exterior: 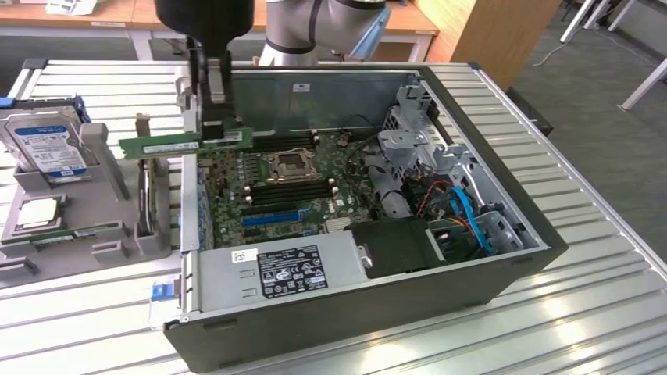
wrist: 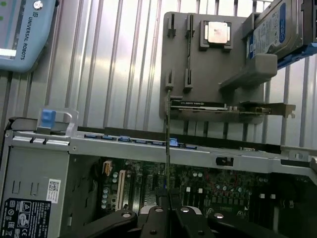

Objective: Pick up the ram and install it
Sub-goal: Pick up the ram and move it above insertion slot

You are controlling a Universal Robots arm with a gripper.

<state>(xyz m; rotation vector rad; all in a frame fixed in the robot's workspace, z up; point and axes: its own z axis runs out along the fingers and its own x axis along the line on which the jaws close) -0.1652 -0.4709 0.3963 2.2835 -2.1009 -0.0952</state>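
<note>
Gripping the ram (exterior: 167, 146) w/ fingers (exterior: 219, 101) pinched shut on it, near its end toward the exterior view's right. Hanging in upper left of the exterior view, lifted off the surface (exterior: 604, 312), touching nothing else. Held on edge, label side to the cam, long axis approx. level, running left-right across the frame. Most of the length jutting toward the exterior view's left, out past the case wall (exterior: 190, 219) and over the gap beside the gray parts tray (exterior: 105, 254). Key relation: sits left of and a bit above the nearest black slots (exterior: 283, 141) on the motherboard (exterior: 312, 205), not over them. Judged roughly parallel to those slot lines, so no big twist btwn stick and slots, mainly a sideways offset toward the exterior view's right plus height. Second bank of black slots just below the CPU socket (exterior: 289, 165), blue slot (exterior: 273, 218) lower in frame; all well apart from the stick. In wrist view, ram (wrist: 167, 139) seen edge-on as a thin line coming straight out from btwn the fingers (wrist: 161, 198), crossing the case rim (wrist: 124, 144), w/ board on the near side and tray on the far side. Can't tell height above the board from either pic. Parked on the tray: hard drive (exterior: 42, 148), CPU chip (exterior: 37, 212), expansion card (wrist: 218, 105). Judged: pick-up done, install not yet.
</note>
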